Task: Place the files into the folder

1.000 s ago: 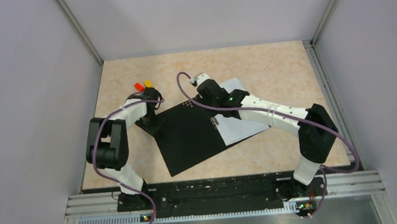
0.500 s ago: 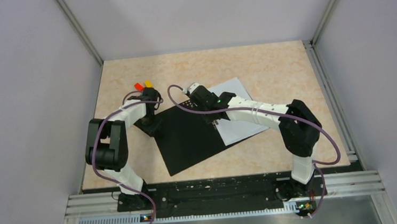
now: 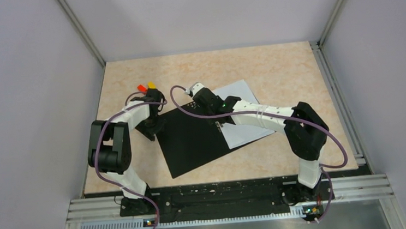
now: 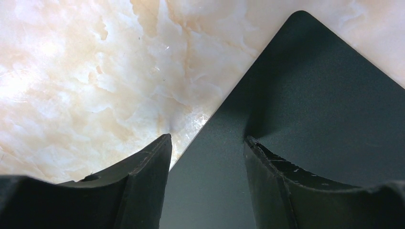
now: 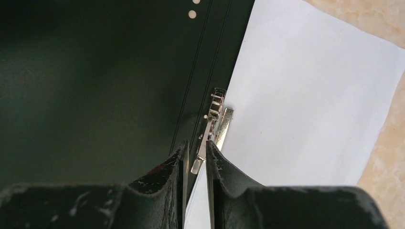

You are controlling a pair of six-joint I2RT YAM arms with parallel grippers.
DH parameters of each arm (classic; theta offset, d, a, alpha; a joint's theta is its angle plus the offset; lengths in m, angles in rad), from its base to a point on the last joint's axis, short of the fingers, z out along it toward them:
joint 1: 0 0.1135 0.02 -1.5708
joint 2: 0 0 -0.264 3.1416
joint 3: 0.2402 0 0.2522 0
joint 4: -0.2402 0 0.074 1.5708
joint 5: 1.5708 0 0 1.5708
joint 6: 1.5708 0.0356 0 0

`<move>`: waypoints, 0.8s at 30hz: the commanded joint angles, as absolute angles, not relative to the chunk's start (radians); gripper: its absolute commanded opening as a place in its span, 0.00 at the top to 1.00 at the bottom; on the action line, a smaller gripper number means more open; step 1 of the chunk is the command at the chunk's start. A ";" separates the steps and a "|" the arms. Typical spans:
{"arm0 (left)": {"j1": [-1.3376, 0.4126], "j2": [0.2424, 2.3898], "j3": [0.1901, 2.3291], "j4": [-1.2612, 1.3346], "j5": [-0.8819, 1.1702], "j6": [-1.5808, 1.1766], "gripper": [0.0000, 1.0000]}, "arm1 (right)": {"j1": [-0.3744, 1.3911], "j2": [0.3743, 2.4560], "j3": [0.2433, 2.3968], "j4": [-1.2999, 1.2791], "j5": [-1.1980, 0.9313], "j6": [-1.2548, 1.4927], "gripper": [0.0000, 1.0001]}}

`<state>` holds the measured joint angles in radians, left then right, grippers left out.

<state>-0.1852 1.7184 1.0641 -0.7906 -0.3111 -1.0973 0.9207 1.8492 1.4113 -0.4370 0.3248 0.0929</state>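
The folder lies open on the table, its black inside up. White files lie on its right half, beside the metal spine clip. My left gripper is open and astride the flap's left edge near its corner. One finger is over the marble and the other over the black flap, with nothing gripped. My right gripper is nearly shut, and the clip's lever end lies well below its fingers. The white sheet lies just right of the clip, and black folder to its left.
Small red and orange pieces sit on the marble table behind the left gripper. Grey walls with metal rails enclose the table on the left, back and right.
The left jaws have widened over the folder's corner. The right arm has come down toward the spine, and its jaws have narrowed above the clip's lever.
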 commanded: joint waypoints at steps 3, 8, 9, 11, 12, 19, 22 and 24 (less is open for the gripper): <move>-0.178 1.796 1.053 -0.761 -0.357 -1.103 0.37 | 0.932 1.825 1.381 -0.343 0.345 0.081 0.83; -0.178 1.798 1.057 -0.765 -0.358 -1.102 0.37 | 0.932 1.827 1.371 -0.336 0.356 0.078 0.84; -0.178 1.799 1.057 -0.765 -0.356 -1.103 0.37 | 0.932 1.828 1.371 -0.339 0.359 0.077 0.84; -0.178 1.801 1.057 -0.766 -0.355 -1.104 0.37 | 0.932 1.825 1.370 -0.344 0.363 0.076 0.84; -0.178 1.801 1.057 -0.766 -0.355 -1.104 0.37 | 0.932 1.823 1.369 -0.347 0.364 0.074 0.84; -0.177 1.804 1.060 -0.767 -0.354 -1.107 0.36 | 0.932 1.797 1.352 -0.355 0.351 0.074 0.84; -0.177 1.805 1.063 -0.770 -0.354 -1.108 0.36 | 0.932 1.793 1.345 -0.362 0.353 0.075 0.85; -0.176 1.805 1.063 -0.770 -0.353 -1.108 0.36 | 0.934 1.794 1.341 -0.365 0.363 0.074 0.85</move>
